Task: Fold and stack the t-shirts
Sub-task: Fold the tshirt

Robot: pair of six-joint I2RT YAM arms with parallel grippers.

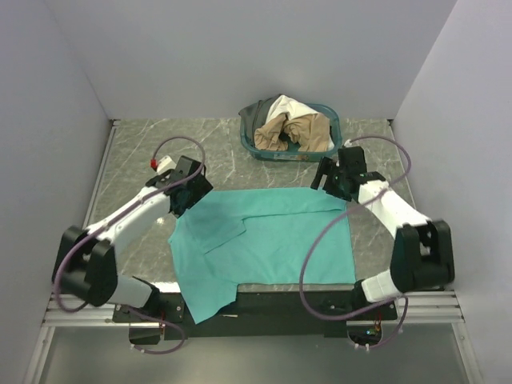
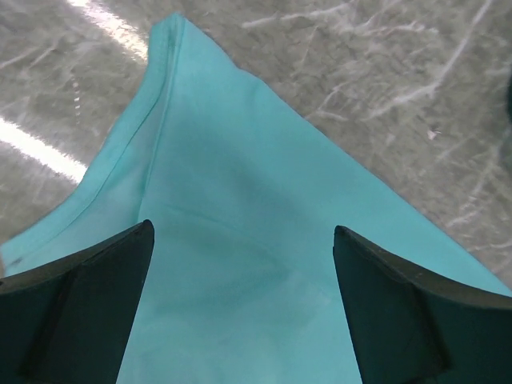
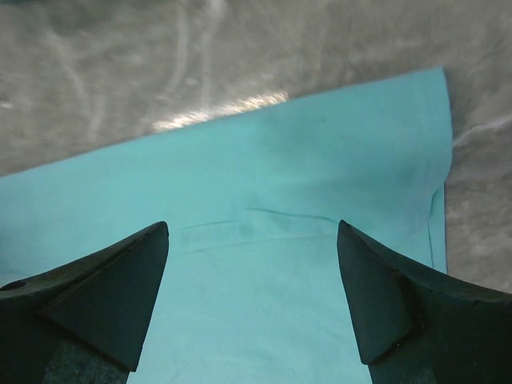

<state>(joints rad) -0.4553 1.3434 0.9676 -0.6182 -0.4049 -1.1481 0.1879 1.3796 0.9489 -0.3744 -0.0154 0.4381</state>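
Note:
A teal-green t-shirt (image 1: 264,240) lies spread flat on the marble table, its near edge hanging over the front. My left gripper (image 1: 190,192) is open, just above the shirt's far left corner (image 2: 240,208). My right gripper (image 1: 336,182) is open over the shirt's far right corner (image 3: 304,192). Neither holds cloth. Cream-white (image 1: 290,106), tan-beige (image 1: 300,130) and dark grey (image 1: 256,116) shirts lie crumpled in the basket at the back.
The oval teal-blue basket (image 1: 330,152) stands at the back centre-right of the table. Grey walls close in left, right and behind. Bare marble (image 1: 136,152) shows at the far left and right (image 1: 376,240) of the shirt.

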